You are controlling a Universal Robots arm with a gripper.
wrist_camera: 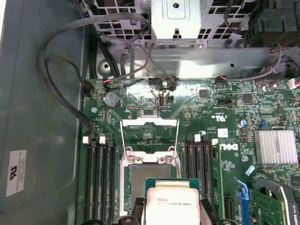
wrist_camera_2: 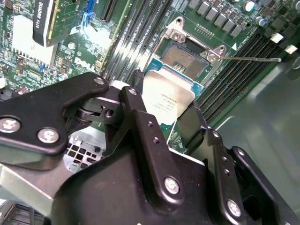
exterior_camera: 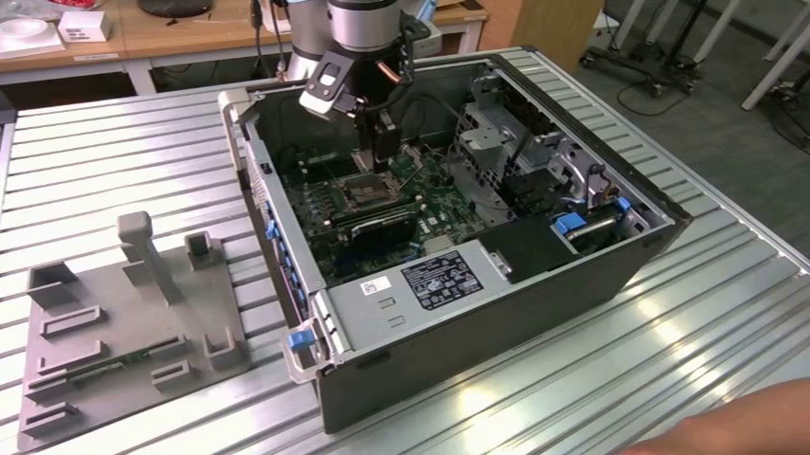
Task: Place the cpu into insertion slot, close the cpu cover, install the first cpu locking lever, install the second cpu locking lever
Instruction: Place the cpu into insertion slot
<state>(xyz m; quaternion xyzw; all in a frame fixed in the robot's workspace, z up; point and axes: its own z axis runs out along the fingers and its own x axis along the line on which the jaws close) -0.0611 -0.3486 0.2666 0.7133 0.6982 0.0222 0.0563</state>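
The gripper [wrist_camera_2: 163, 107] pinched the cpu [wrist_camera_2: 169, 91] between its two black fingers [wrist_camera_2: 190, 123], one on each of two opposite edges. The chip lay flat between the fingertips, with its dull silver metal top facing up toward the wrist cameras. It was close to the insertion slot [wrist_camera_2: 187, 54] but not seated in it. In the first wrist view the chip overlapped the slot's near rim.

The chip was nearly square, so it had no clear long axis. In both wrist views its edges ran roughly parallel to the socket's edges and to the black memory slots [wrist_camera: 101, 173] on either side.

The first wrist view showed the cpu cover [wrist_camera: 150, 123] standing open at the far side of the socket, with green board visible through its window. The second wrist view showed a thin locking lever [wrist_camera_2: 253, 59] swung out sideways from the socket corner.

The exterior view showed the arm reaching down into an open computer case [exterior_camera: 544, 284] on a ribbed metal table [exterior_camera: 114, 161]. A grey fixture tray [exterior_camera: 114, 332] sat toward the exterior view's left, and part of a person's hand [exterior_camera: 746, 427] was at the lower right corner.
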